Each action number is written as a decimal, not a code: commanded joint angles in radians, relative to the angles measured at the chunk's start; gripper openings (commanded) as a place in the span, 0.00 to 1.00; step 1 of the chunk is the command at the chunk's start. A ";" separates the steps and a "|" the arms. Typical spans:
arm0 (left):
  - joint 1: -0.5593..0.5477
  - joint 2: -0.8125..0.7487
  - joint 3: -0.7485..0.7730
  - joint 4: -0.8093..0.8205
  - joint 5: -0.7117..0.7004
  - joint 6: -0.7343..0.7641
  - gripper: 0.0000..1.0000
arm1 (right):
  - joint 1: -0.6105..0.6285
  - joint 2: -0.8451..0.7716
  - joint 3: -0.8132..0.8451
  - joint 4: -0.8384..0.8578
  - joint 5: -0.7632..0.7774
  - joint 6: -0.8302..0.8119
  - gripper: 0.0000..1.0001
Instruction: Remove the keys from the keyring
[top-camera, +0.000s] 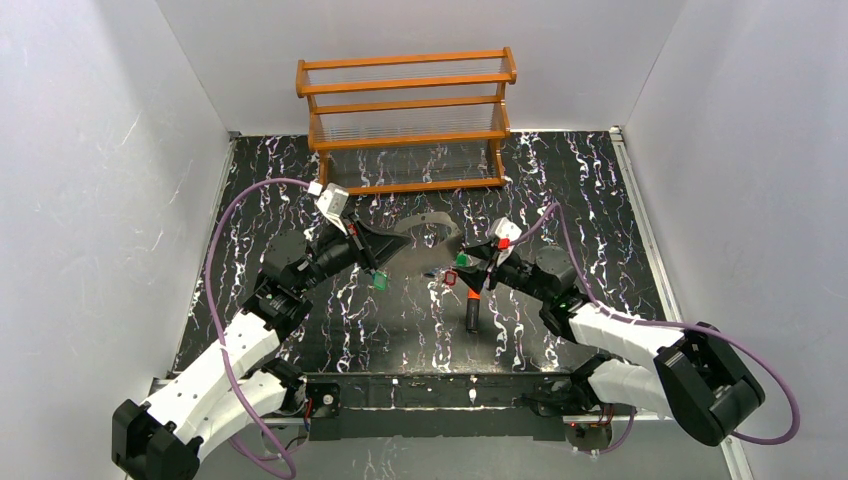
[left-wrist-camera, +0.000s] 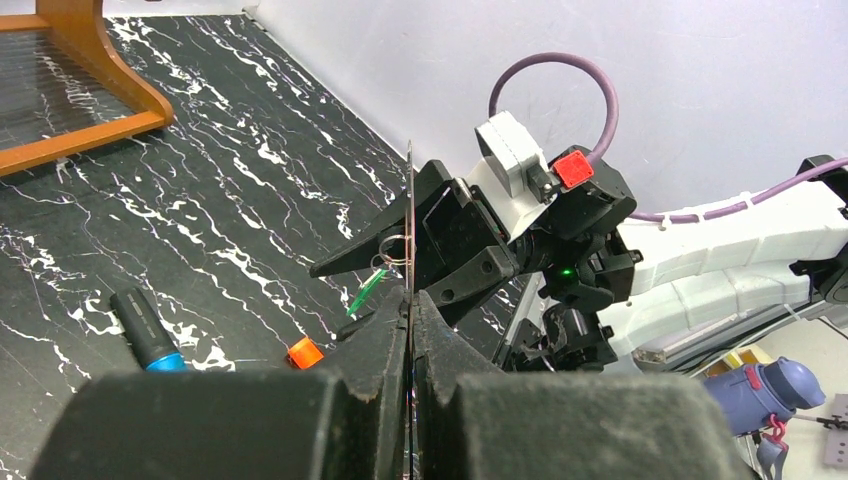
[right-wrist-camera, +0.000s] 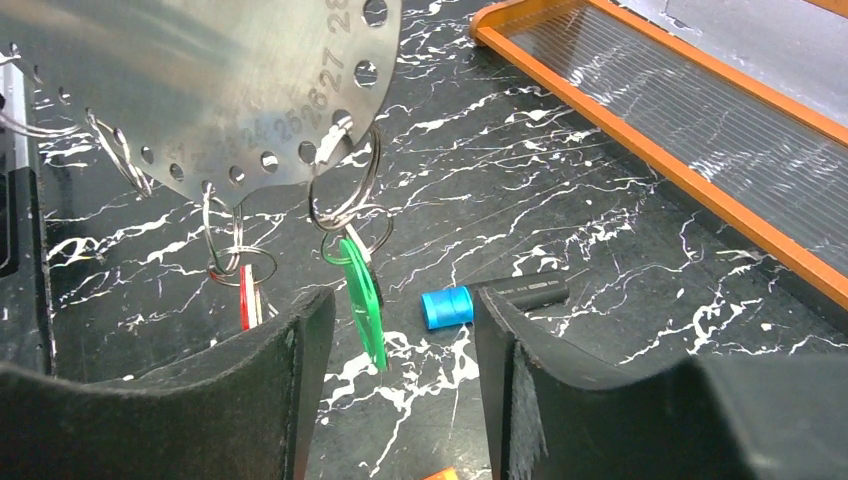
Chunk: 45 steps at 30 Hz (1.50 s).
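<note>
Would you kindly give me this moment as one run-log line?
left gripper: shut on keyring | right gripper: open, astride hanging green key | key: not yet off

Green key (right-wrist-camera: 362, 300) hangs free between the parted right jaws; keyring (right-wrist-camera: 200, 80) above, blue-capped marker (right-wrist-camera: 490, 298) beyond

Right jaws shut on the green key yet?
No, the green key hangs below the keyring between the right jaws, which stand well apart.
</note>
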<state>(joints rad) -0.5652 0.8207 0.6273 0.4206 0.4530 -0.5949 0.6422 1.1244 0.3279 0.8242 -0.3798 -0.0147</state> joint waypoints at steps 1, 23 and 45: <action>-0.004 -0.030 0.006 0.071 -0.019 -0.015 0.00 | -0.009 0.014 0.053 0.083 -0.041 0.007 0.59; -0.004 -0.132 -0.157 0.069 -0.266 -0.004 0.00 | -0.018 -0.070 0.100 -0.181 -0.084 -0.059 0.01; -0.004 -0.188 -0.096 -0.334 -0.350 0.332 0.30 | -0.009 0.026 0.563 -0.901 -0.212 -0.257 0.01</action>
<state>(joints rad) -0.5777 0.6579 0.4938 0.2337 0.1818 -0.3347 0.6289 1.1473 0.7822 0.0090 -0.5297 -0.1841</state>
